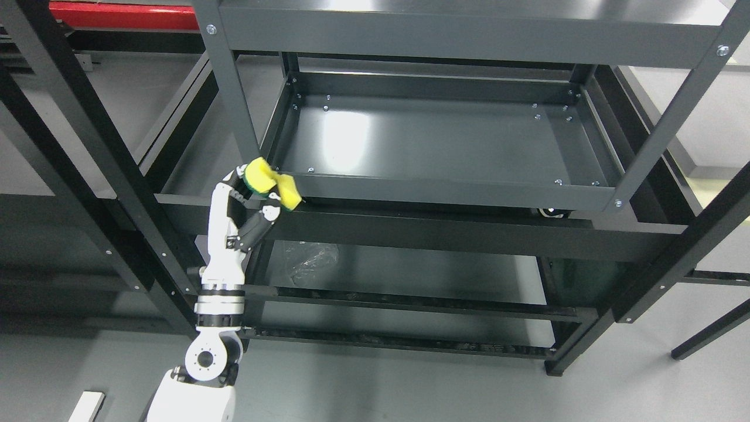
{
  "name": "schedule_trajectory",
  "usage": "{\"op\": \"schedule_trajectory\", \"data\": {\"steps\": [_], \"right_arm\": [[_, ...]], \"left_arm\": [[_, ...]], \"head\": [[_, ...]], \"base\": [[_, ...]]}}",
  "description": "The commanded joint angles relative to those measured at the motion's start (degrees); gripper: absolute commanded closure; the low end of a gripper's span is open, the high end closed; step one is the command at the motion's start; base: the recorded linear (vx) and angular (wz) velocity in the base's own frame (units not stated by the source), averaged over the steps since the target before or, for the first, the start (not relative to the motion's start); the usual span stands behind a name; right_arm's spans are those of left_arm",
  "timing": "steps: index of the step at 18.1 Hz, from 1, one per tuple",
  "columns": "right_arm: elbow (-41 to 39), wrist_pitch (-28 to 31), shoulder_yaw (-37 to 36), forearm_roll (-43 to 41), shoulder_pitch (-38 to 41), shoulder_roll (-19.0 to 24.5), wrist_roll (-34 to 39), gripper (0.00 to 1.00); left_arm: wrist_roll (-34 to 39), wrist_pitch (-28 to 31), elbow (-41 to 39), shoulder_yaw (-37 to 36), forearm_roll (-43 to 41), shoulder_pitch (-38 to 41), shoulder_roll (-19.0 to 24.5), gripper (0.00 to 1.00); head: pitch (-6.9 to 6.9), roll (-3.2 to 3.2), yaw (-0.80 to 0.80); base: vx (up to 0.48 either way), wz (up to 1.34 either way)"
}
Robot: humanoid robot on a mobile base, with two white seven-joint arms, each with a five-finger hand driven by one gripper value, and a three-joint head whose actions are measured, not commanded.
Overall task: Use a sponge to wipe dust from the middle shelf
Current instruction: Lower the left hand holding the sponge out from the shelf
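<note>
Head view: the left hand (249,202) rises from the lower left of the frame on a white arm, its dark fingers (265,218) curled tightly around a yellow sponge (270,181) with a green scouring layer on one side. The sponge is bent in the grip and sits left of centre, at the front left corner of the middle shelf (433,143) — just beside the shelf's front lip (445,192) and the grey corner post (234,99), though whether it touches either cannot be told. The shelf is a dark grey metal tray with a glossy floor, filling the centre of the frame. Below it, in the lower middle, a lower shelf (410,275) holds a crumpled piece of clear plastic film (310,258).
</note>
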Motion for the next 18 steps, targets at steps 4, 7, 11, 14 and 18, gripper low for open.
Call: {"op": "schedule_trajectory", "data": {"steps": [4, 7, 11, 14, 18], "right_arm": [[-1.0, 4.2, 0.0, 0.0, 0.0, -1.0, 0.0, 0.0], [-1.0, 4.2, 0.0, 0.0, 0.0, -1.0, 0.0, 0.0], [-1.0, 4.2, 0.0, 0.0, 0.0, -1.0, 0.0, 0.0], [-1.0, 4.3, 0.0, 0.0, 0.0, -1.0, 0.0, 0.0], [-1.0, 4.2, 0.0, 0.0, 0.0, -1.0, 0.0, 0.0]], "left_arm": [[0.4, 13.5, -22.1, 5.5, 4.9, 7.5, -0.1, 1.0], [1.3, 16.6, -24.4, 3.7, 5.0, 7.3, -0.1, 1.0], [1.7, 16.2, -24.8, -0.1, 5.0, 7.1, -0.1, 1.0], [1.7, 15.6, -24.9, -0.4, 5.1, 7.1, -0.1, 1.0], [1.7, 15.6, -25.0, -0.4, 5.0, 7.1, -0.1, 1.0]], "head": [[0.0, 0.0, 0.0], [0.0, 0.0, 0.0], [0.0, 0.0, 0.0], [0.0, 0.0, 0.0], [0.0, 0.0, 0.0]], "base": [[0.003, -0.01], [0.0, 0.0], [0.003, 0.09], [-0.002, 0.2], [0.019, 0.2]]}}
